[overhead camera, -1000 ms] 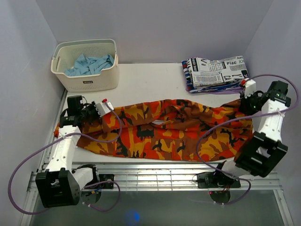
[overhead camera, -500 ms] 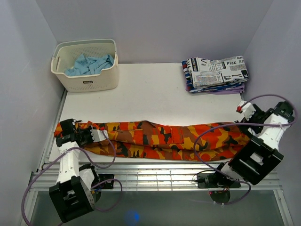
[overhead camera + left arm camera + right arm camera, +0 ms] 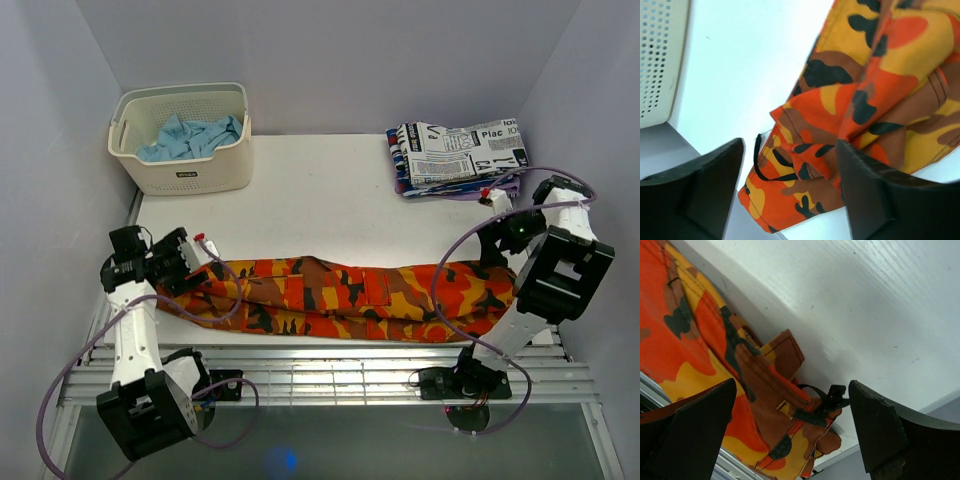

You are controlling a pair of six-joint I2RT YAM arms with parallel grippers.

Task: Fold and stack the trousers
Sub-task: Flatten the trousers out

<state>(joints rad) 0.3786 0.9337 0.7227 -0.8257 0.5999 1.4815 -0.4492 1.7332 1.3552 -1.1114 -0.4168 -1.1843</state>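
The orange camouflage trousers (image 3: 350, 295) lie folded lengthwise in a long narrow strip along the near part of the white table (image 3: 330, 190). My left gripper (image 3: 200, 262) hovers open just above their left end. In the left wrist view the hem (image 3: 790, 195) with a black loop shows between the spread fingers (image 3: 695, 195), untouched. My right gripper (image 3: 492, 212) hangs open above the right end. The right wrist view shows the waistband (image 3: 785, 405) and its black strap and buckle (image 3: 832, 396) below the open gripper (image 3: 790, 435), nothing held.
A stack of folded printed trousers (image 3: 460, 152) sits at the back right. A cream basket (image 3: 185, 150) holding a blue garment (image 3: 190, 135) stands at the back left. Purple walls close in on both sides. A metal rack (image 3: 330, 375) runs along the near edge.
The trousers went from a wide spread to a narrow lengthwise fold. Both grippers opened, let go of the ends and moved lower.
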